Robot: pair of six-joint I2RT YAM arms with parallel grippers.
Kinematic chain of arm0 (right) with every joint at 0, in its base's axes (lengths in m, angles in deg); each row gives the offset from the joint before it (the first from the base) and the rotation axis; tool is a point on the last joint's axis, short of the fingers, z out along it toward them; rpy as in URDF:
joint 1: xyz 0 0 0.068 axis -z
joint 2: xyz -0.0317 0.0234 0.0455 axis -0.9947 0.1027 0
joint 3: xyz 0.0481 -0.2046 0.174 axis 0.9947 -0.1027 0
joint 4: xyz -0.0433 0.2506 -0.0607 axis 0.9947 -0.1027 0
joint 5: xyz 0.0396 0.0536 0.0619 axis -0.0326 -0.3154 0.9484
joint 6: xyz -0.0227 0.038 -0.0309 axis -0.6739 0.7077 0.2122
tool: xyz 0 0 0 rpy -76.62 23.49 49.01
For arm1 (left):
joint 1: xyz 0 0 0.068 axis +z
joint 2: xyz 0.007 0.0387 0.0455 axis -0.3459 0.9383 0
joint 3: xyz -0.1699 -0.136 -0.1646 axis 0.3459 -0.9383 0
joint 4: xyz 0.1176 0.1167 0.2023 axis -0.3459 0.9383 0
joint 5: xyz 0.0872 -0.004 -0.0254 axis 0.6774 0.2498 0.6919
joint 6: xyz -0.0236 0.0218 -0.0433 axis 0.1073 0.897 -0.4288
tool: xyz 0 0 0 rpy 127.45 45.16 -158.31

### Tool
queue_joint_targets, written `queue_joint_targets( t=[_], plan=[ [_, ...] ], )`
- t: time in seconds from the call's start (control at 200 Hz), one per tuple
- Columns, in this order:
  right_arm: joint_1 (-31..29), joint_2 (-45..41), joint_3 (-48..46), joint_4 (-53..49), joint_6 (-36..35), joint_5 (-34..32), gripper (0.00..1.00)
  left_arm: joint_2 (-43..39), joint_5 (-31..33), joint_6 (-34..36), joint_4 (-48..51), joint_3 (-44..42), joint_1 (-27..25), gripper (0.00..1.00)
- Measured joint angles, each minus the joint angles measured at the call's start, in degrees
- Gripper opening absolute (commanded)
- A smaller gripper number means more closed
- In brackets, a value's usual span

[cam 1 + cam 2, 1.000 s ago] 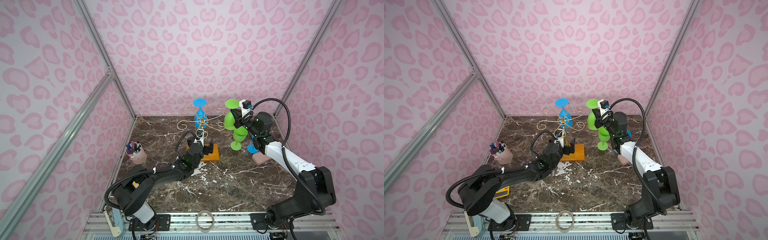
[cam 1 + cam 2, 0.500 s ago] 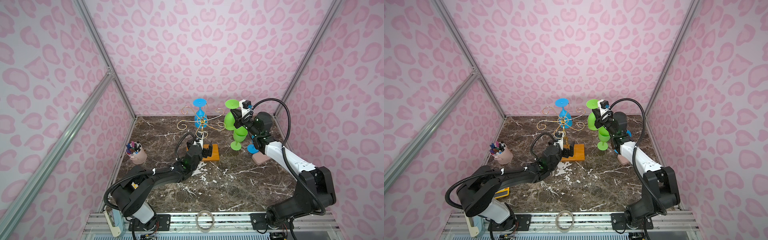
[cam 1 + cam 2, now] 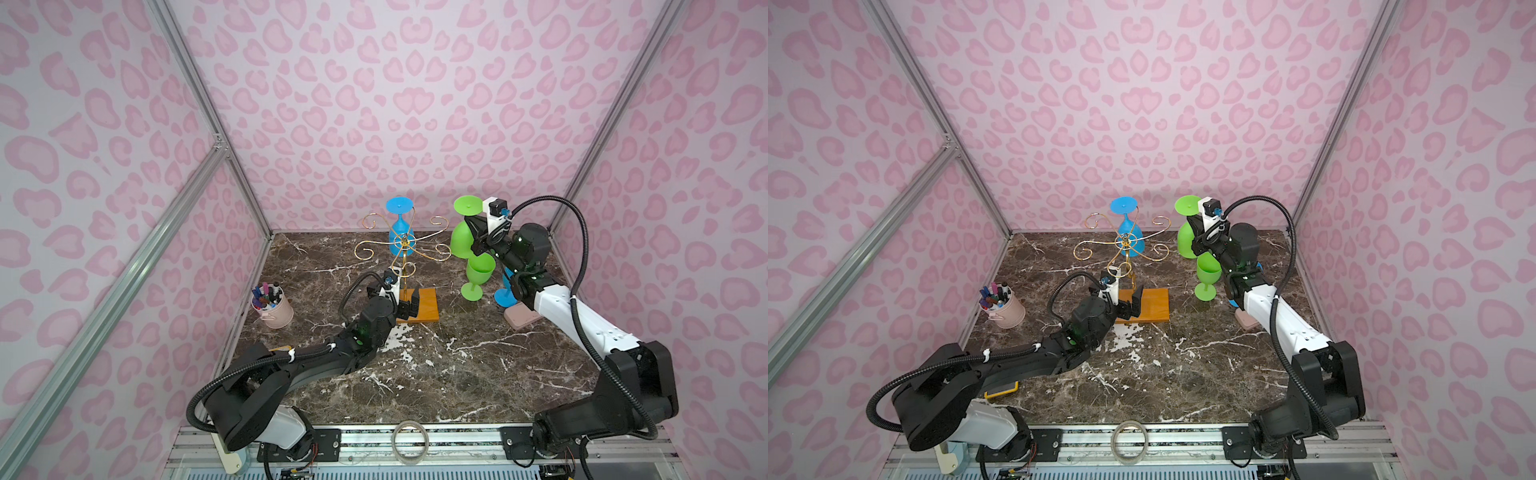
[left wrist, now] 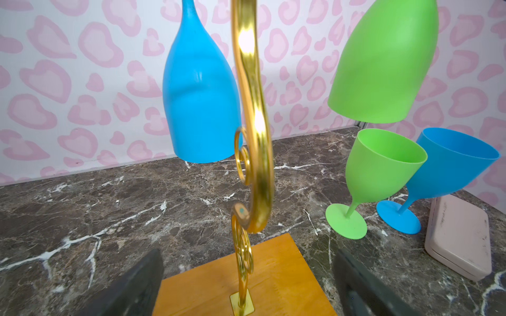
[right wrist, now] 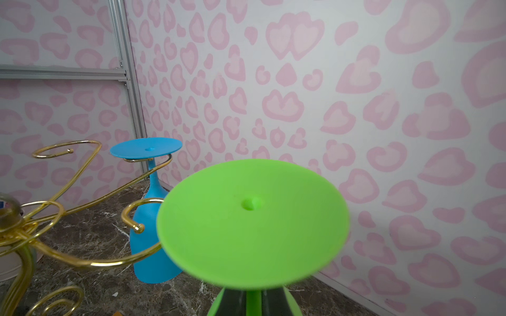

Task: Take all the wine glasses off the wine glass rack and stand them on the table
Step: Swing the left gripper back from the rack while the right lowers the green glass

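The wine glass rack is gold wire on an orange wooden base. A blue wine glass hangs upside down from a back arm of the rack. My right gripper is shut on the stem of a green wine glass, held upside down just right of the rack's right scroll tip. Its foot fills the right wrist view, the jaws clamping the stem beneath. My left gripper is open well above the base, fingers on either side of the post.
A green glass and a blue glass stand upright at the right, next to a pink case. A pink cup of pens stands at the left wall. A tape ring lies on the front rail.
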Motion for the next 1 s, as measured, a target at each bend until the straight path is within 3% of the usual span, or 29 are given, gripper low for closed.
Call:
queue_joint_targets(
  t=[0.565, 0.825, 1.001],
  plan=[
    [-2.60, -13.55, -4.63, -10.23, -5.79, -5.01, 0.00, -14.82, -1.07, 0.37, 3.23, -8.50, 0.00, 0.99],
    [-10.01, -19.54, -5.70, -17.57, -11.67, -8.04, 0.00, -32.24, -6.84, -1.38, 9.97, -8.74, 0.94, 0.99],
    [-14.03, -24.94, -7.74, -21.66, -12.94, -10.38, 0.00, -43.39, -12.02, -7.34, 12.87, -6.45, 4.35, 0.99]
  ],
)
